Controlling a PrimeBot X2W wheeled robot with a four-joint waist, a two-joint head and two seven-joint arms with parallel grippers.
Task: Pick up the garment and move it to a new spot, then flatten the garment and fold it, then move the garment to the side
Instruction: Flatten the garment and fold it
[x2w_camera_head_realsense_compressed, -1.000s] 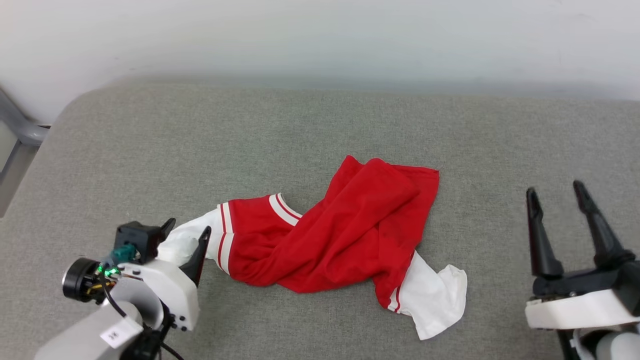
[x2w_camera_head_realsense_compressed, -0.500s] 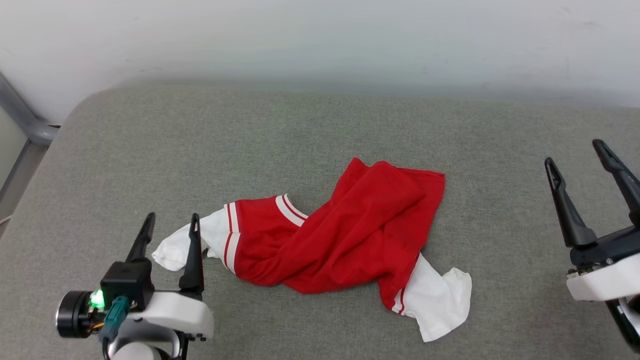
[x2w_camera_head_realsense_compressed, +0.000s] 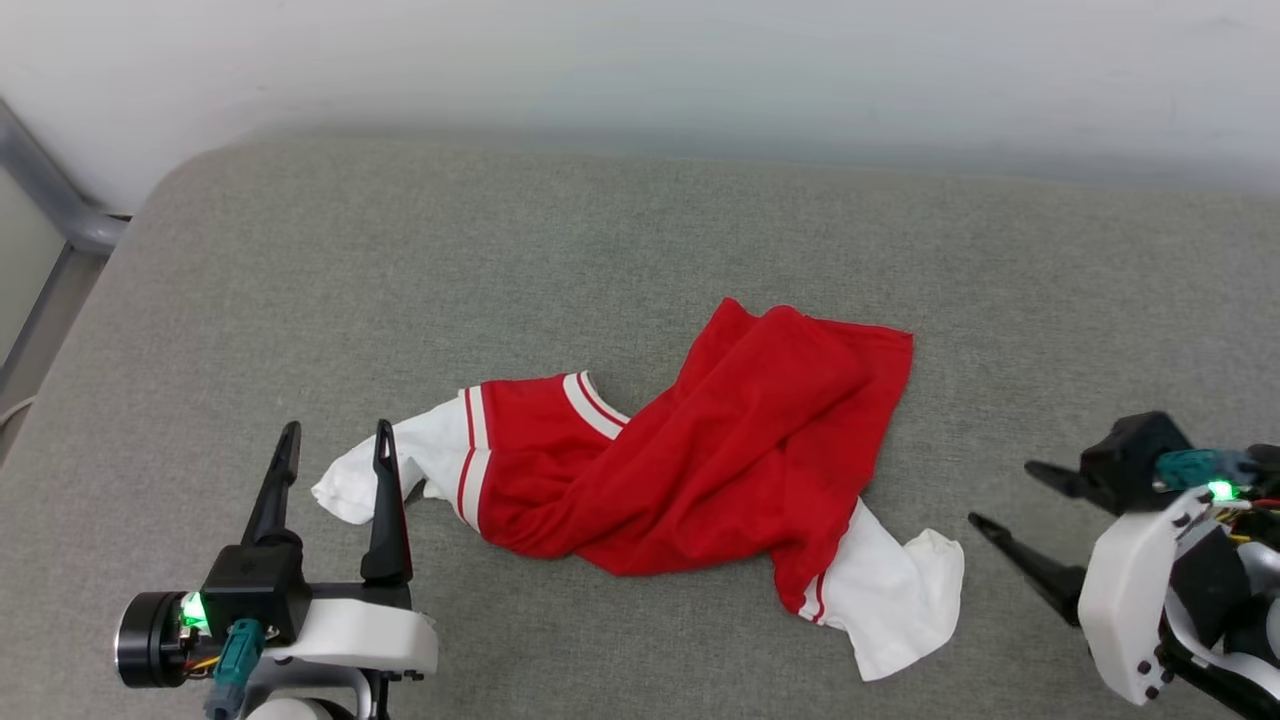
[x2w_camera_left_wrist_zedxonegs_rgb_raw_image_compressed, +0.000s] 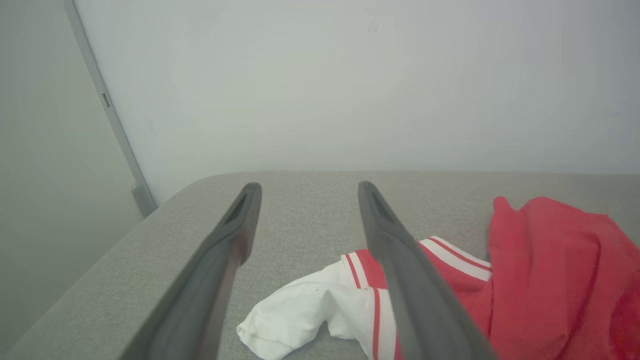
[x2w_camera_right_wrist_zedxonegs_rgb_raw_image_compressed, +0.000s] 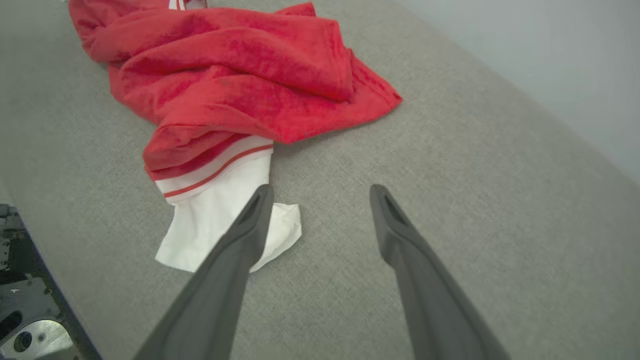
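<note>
Your right end effector (x2w_camera_head_realsense_compressed: 1001, 492) has swung round since a second ago: its fingers pointed straight up the head view then and now lie over, aimed across at the garment (x2w_camera_head_realsense_compressed: 720, 450). Your left end effector (x2w_camera_head_realsense_compressed: 337, 430) has drawn back from its tipped pose over the cloth and now stands with its fingers pointing up the head view. Both end effectors have their fingers spread wide with nothing between them. The garment lies crumpled on the grey worktop (x2w_camera_head_realsense_compressed: 500, 260), its red body bunched in folds between the two end effectors. One white sleeve (x2w_camera_head_realsense_compressed: 430, 450) with red stripes sits just ahead of the left end effector, its tip reaching in between the two fingers. In the left wrist view (x2w_camera_left_wrist_zedxonegs_rgb_raw_image_compressed: 308, 187) that sleeve (x2w_camera_left_wrist_zedxonegs_rgb_raw_image_compressed: 305, 310) lies low between the fingers and runs behind the right-hand one, so you cannot tell whether it touches the cloth. The other white sleeve (x2w_camera_head_realsense_compressed: 890, 600) lies just ahead of the right end effector, near but apart. In the right wrist view (x2w_camera_right_wrist_zedxonegs_rgb_raw_image_compressed: 321, 190) it (x2w_camera_right_wrist_zedxonegs_rgb_raw_image_compressed: 210, 220) sits beside the left-hand finger, the red cloth (x2w_camera_right_wrist_zedxonegs_rgb_raw_image_compressed: 240, 75) further ahead. Beyond the left fingertips the worktop ends at a pale wall (x2w_camera_left_wrist_zedxonegs_rgb_raw_image_compressed: 350, 75).
</note>
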